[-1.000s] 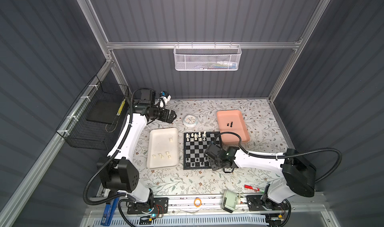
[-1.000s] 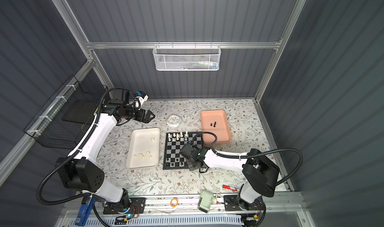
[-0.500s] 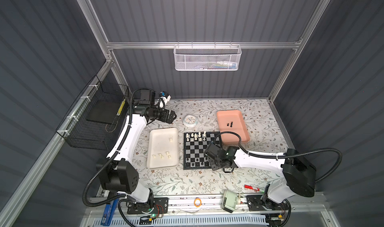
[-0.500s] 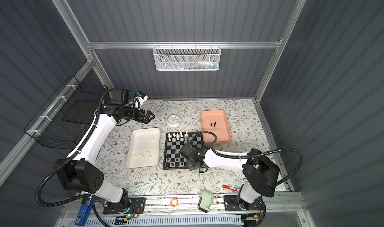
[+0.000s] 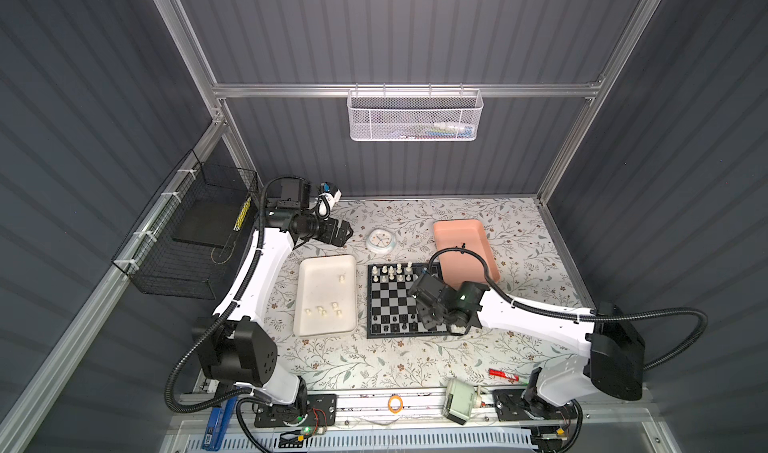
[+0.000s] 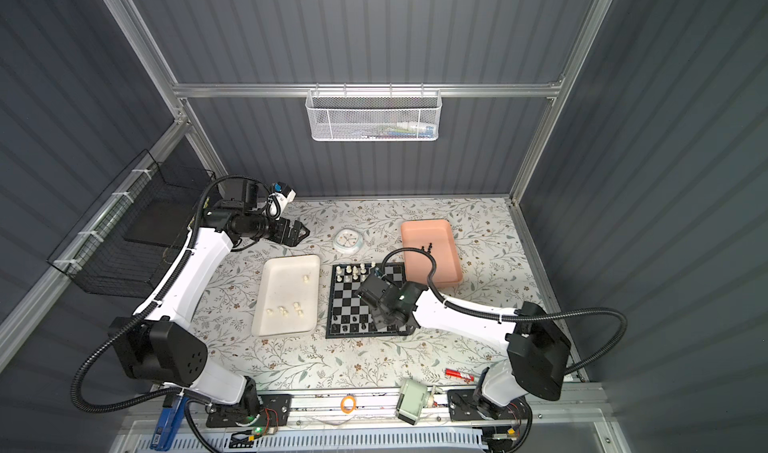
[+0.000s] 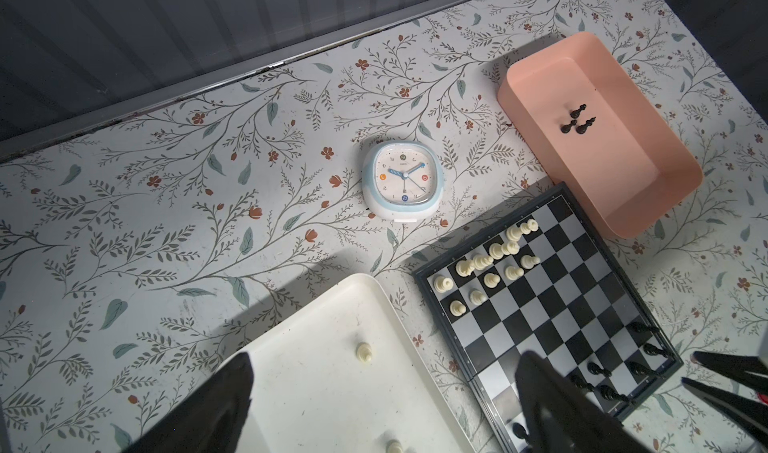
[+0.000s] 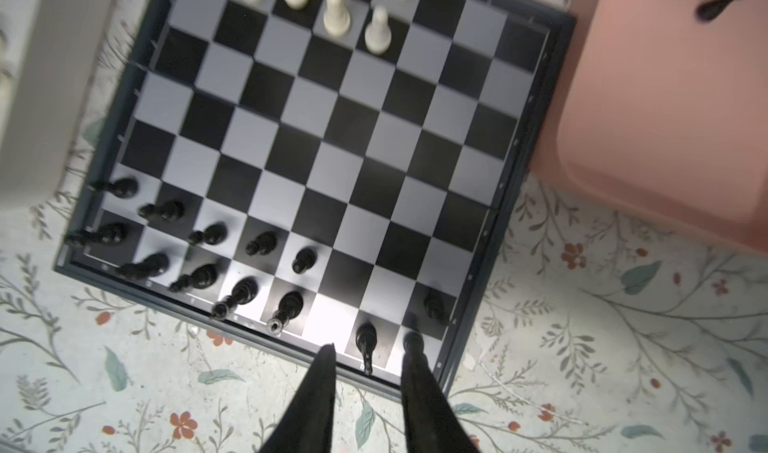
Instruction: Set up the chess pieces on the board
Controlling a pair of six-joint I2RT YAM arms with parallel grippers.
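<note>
The board (image 5: 390, 301) (image 6: 349, 301) lies mid-table. Cream chess pieces (image 5: 391, 273) (image 7: 490, 260) fill part of its far rows. Black chess pieces (image 5: 392, 320) (image 8: 257, 243) line its near rows. My right gripper (image 8: 369, 347) (image 5: 432, 320) is open at the board's near right corner. A black piece (image 8: 365, 341) stands free on the edge row below its raised fingers. My left gripper (image 5: 347, 233) (image 7: 385, 359) hangs open and empty at the back left, above the white tray's far end.
A white tray (image 5: 324, 264) left of the board holds several cream pieces (image 5: 322, 309). A pink tray (image 5: 465, 230) at the board's far right holds three black pieces (image 7: 577, 120). A small clock (image 5: 380, 239) sits behind the board. A red pen (image 5: 503, 374) lies near the front.
My right gripper's jaws have spread apart from the black piece on the near edge row. My right arm has risen off the board and is still moving; my left arm has not moved.
</note>
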